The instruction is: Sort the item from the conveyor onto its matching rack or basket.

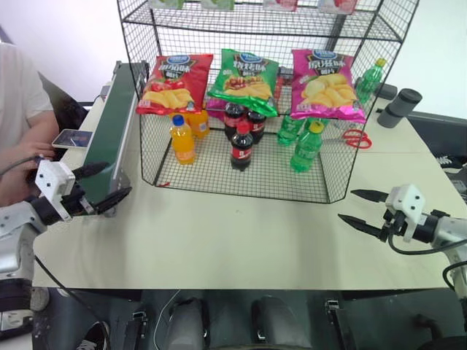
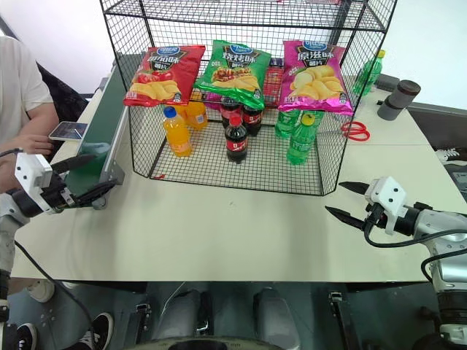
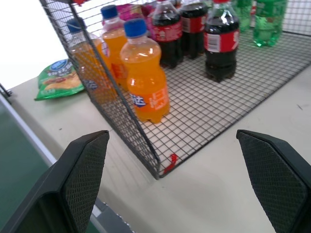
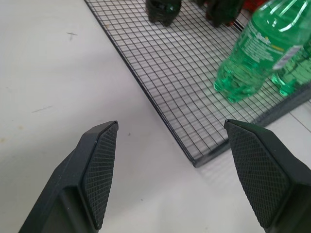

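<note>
One green chip bag [image 3: 58, 80] lies flat on the table, outside the rack's left wall and beside the conveyor [image 1: 113, 127], whose dark-green belt is bare where it shows. Another green bag [image 1: 244, 76] rests on the black wire rack [image 1: 241, 182], between a red bag [image 1: 175, 84] and a pink bag [image 1: 326, 84]. My left gripper [image 1: 117, 181] is open at the conveyor's near end and holds nothing. My right gripper [image 1: 347, 205] is open over the table, off the rack's front right corner, also with nothing in it.
The rack's cage base holds orange soda bottles [image 3: 146, 77], cola bottles [image 1: 241, 146] and green bottles [image 4: 255, 53]. Red scissors [image 1: 356, 138] and a dark cylinder [image 1: 399, 107] lie at the back right. A person sits at the left with a phone [image 1: 71, 138].
</note>
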Available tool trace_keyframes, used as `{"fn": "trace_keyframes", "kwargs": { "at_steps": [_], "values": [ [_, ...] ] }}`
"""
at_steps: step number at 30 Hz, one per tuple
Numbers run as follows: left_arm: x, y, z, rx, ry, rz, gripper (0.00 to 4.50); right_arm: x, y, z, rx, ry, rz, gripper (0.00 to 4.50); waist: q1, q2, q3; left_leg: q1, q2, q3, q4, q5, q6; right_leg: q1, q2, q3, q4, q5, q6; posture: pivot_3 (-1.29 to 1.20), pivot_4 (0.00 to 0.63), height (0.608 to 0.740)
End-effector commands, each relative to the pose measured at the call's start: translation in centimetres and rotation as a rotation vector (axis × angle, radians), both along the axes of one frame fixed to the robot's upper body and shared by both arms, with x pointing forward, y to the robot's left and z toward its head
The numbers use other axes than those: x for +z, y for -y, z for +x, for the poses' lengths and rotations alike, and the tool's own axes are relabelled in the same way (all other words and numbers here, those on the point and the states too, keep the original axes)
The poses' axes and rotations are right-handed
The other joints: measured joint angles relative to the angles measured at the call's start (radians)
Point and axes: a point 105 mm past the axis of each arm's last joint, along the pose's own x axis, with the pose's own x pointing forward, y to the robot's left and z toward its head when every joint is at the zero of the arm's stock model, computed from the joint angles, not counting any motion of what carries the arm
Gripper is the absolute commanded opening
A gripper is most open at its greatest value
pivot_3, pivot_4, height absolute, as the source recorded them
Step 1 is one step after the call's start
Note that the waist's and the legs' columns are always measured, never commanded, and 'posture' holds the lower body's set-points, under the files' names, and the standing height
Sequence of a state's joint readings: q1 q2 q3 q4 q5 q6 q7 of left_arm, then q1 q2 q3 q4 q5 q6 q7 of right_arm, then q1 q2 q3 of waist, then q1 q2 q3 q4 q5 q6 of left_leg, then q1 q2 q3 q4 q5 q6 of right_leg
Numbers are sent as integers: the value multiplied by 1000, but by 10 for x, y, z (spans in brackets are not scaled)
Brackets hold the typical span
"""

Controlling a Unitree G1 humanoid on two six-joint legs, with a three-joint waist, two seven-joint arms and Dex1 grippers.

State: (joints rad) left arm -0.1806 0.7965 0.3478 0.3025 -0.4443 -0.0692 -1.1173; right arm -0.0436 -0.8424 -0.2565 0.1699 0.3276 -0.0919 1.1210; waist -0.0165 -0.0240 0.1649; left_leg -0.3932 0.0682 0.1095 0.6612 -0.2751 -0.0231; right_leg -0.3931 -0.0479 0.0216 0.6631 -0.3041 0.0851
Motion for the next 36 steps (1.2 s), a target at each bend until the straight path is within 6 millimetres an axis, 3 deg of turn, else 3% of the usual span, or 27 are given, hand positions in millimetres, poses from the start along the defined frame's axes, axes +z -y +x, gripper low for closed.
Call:
{"fn": "trace_keyframes", "kwargs": {
  "at_steps": [1, 36],
  "values": [
    [11, 5, -1, -37, 52, 11, 4500, 12, -4, -2, 15, 49, -4, 3642, 0, 0, 0, 0, 0, 0, 0, 0, 0, 0, 0, 0, 0, 0, 0, 0, 150, 740],
    [0, 18, 1, -101, 34, 13, 4500, 19, -10, -3, 21, 86, -31, 3642, 1, 0, 0, 0, -1, 0, 0, 0, 0, 0, 0, 0, 0, 0, 0, 0, 150, 740]
  ]
}}
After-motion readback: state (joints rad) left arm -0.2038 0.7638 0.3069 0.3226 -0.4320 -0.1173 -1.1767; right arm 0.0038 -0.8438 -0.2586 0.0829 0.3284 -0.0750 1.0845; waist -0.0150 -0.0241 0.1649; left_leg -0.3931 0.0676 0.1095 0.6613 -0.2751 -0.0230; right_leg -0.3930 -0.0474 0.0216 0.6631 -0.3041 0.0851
